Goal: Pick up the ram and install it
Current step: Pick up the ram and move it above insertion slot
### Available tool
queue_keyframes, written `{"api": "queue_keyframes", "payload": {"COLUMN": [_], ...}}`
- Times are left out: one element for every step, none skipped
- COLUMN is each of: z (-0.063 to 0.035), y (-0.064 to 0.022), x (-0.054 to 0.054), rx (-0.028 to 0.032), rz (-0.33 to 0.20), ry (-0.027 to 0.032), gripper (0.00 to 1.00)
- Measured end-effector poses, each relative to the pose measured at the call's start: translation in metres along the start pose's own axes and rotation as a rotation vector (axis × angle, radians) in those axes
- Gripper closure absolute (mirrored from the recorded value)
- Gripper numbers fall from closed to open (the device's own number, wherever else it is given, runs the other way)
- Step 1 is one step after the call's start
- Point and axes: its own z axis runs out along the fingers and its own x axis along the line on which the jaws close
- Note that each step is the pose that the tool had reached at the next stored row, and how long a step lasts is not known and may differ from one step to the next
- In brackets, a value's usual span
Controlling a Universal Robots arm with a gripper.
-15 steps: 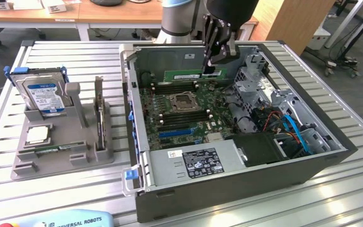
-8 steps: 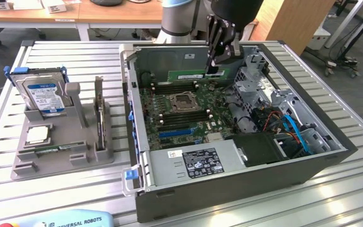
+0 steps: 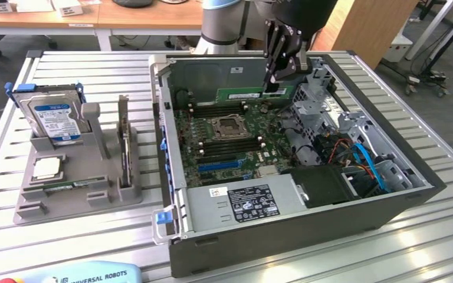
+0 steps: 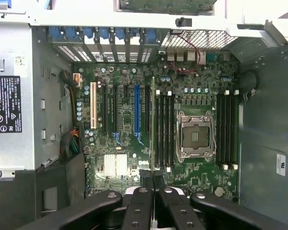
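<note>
In the exterior view, the one legible marking is "UNIVERSAL ROBOTS" in dark blue on the teal pendant (image 3: 92, 274) at the lower edge. The black sticker on the silver power supply (image 3: 246, 200) carries print too small to read. The slatted aluminium table (image 3: 447, 236) bears an open, dark grey steel computer case (image 3: 415, 177) lying on its side. A green motherboard (image 3: 210, 147) with a square metal processor socket (image 3: 228, 127) lies inside. At the exterior view's left, a moulded grey plastic holder (image 3: 77, 177) holds an upright silver hard drive (image 3: 53, 118) with a blue label and a flat, square silver processor chip (image 3: 47, 168). The black gripper (image 3: 276, 88) reaches down into the case with its jaws closed on the ram (image 3: 246, 94). The ram is a long, thin green stick held level on its edge above the board, near the far wall of the case.

In the wrist view, the gripper (image 4: 153, 179) has black, bolted linkage fingers (image 4: 140, 203) pinching the ram (image 4: 152, 124). Seen edge-on, the ram is a narrow pale-green line. It runs alongside the black memory slots (image 4: 165, 129) beside the processor socket (image 4: 196, 136). Whether it touches a slot I cannot tell. A blue expansion slot (image 4: 137, 117) and a white one (image 4: 93, 112) lie parallel to it. The power supply's black label (image 4: 5, 103) shows white certification marks that are not readable.
</note>
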Motion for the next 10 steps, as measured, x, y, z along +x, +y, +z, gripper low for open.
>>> {"api": "queue_keyframes", "payload": {"z": [0.0000, 0.0000, 0.0002, 0.0004, 0.0006, 0.0008, 0.0011, 0.0014, 0.0018, 0.0021], "y": [0.0000, 0.0000, -0.0001, -0.0001, -0.0001, -0.0001, 0.0000, 0.0000, 0.0000, 0.0000], "x": [0.0000, -0.0001, -0.0006, -0.0012, -0.0019, -0.0026, -0.0034, -0.0044, -0.0053, -0.0064], "rx": [0.0000, 0.0000, 0.0001, 0.0001, 0.0001, 0.0001, 0.0000, 0.0000, 0.0000, -0.0001], "rz": [0.000, 0.000, 0.000, 0.000, 0.000, 0.000, 0.000, 0.000, 0.000, 0.000], "ry": [0.0000, 0.0000, -0.0001, -0.0001, -0.0004, -0.0008, -0.0011, -0.0020, -0.0030, -0.0041], "gripper": [0.88, 0.88, 0.88, 0.88, 0.88, 0.88, 0.88, 0.88, 0.88, 0.88]}}
